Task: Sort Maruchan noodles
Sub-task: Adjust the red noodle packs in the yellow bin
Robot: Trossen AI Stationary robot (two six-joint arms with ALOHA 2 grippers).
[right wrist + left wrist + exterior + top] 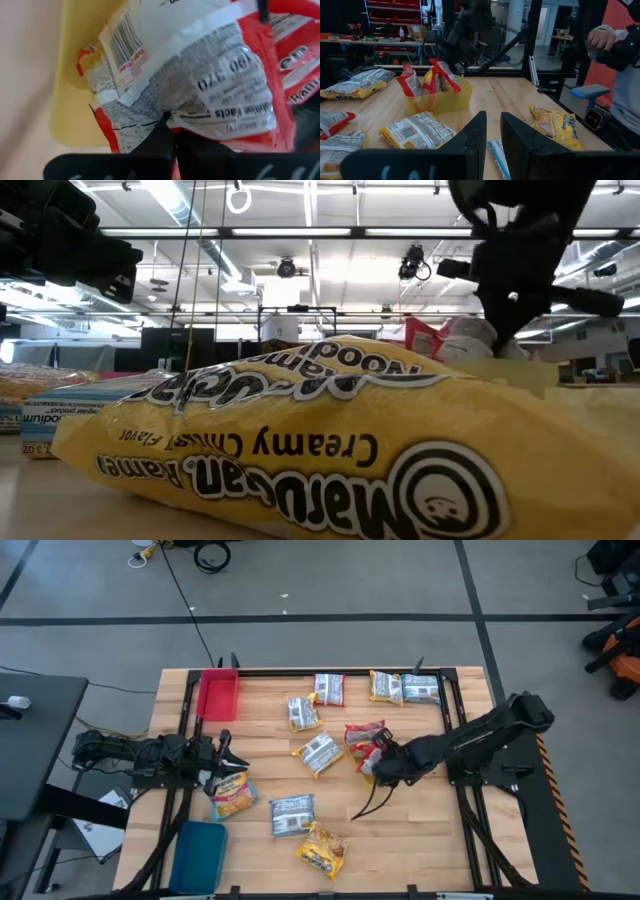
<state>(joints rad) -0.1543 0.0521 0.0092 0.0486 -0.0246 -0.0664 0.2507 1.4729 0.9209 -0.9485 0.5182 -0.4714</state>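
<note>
Several Maruchan packets lie flat on the wooden table (420,840). My right gripper (378,760) hangs over a small yellow tray (437,100) near the middle and is shut on a red-edged packet (200,85). A second red packet (410,82) stands on end in that tray. My left gripper (493,145) waits raised at the table's left side, open by a narrow gap and holding nothing. A yellow packet (232,795) lies just near of it, and a blue-edged packet (497,155) shows past its fingers. In the low view another yellow packet (300,440) hides most of the table. My right gripper pinches the red-edged packet between its two fingers at its crumpled grey-white back panel (167,112). The fingers come from above and slant in from the table's right. The packet sits over the yellow tray (75,75); whether its lower end rests in the tray is hidden.
A red tray (218,695) sits at the far left and a blue tray (200,855) at the near left. Loose packets lie along the far edge (385,687), in the middle (320,753) and near the front (322,850). A person's hand (600,37) shows beyond the table.
</note>
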